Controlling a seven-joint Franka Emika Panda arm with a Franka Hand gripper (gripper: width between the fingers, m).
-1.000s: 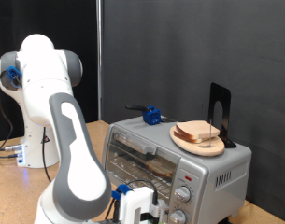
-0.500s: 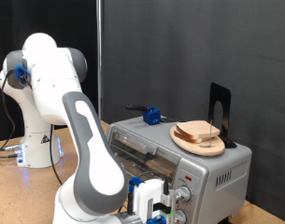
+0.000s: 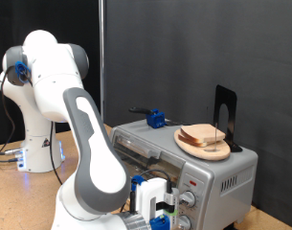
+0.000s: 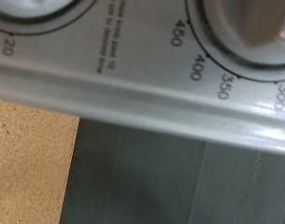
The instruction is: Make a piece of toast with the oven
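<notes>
I see two slices of bread (image 3: 205, 137) lying on a round wooden plate (image 3: 202, 148) that sits on top of the oven (image 3: 217, 176), towards the exterior view's right. A slice-like shape shows dimly through the oven's glass door (image 3: 146, 159), but I cannot make out what it is. A small blue object (image 3: 156, 120) rests on the oven's roof to the exterior view's left of the plate, and a black stand (image 3: 225, 117) rises behind the plate. My gripper (image 3: 163, 208) hangs low in front of the oven, right at the round knobs (image 3: 188, 200) on the control panel; I cannot tell how far apart its fingers stand. In the wrist view I get a very close look at a dial (image 4: 249, 28) with temperature numbers 450, 400, 350 printed around it, the oven's grey lower edge (image 4: 170, 107) and the wooden table (image 4: 30, 154) below.
</notes>
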